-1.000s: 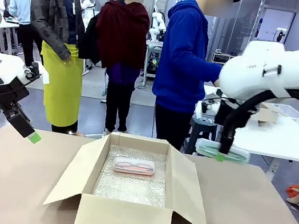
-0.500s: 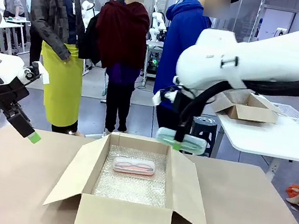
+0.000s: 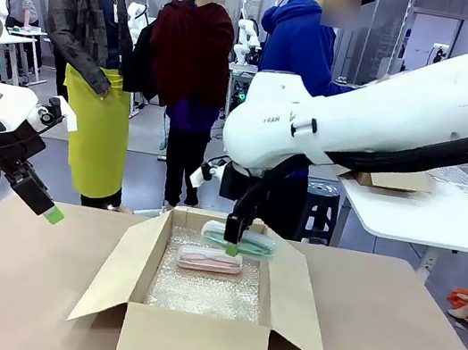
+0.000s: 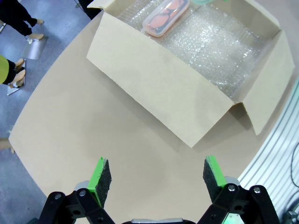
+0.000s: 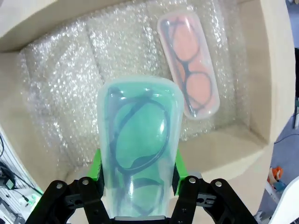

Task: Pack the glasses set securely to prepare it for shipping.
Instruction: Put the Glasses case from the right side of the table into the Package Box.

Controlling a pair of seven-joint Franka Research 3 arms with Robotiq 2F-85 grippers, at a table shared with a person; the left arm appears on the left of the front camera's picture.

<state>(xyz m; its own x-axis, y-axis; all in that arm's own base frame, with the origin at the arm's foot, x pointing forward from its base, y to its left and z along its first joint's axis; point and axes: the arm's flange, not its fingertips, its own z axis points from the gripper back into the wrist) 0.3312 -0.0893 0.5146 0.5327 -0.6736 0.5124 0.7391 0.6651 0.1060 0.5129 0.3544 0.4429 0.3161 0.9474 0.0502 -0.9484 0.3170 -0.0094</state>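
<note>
Tabletop (image 3: pixel 394 348), open cardboard box (image 3: pixel 190 349) (bubble wrap (image 3: pixel 204 295) inside), white table (image 3: pixel 443 221) beyond

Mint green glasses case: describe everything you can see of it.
The mint green case is translucent plastic, rounded-rectangular and closed, with dark-framed glasses inside. Fingers of the right gripper clamp its long sides near the middle. It hangs above the bubble wrap in the open cardboard box, apart from the pink case.

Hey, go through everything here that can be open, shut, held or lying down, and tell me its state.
cardboard box: open, flaps spread, lined with bubble wrap.
clear case: closed, lying flat in the box.
mint green case: closed, held above the box.
right gripper: shut on the mint green case.
left gripper: open, empty, over the table.
</note>
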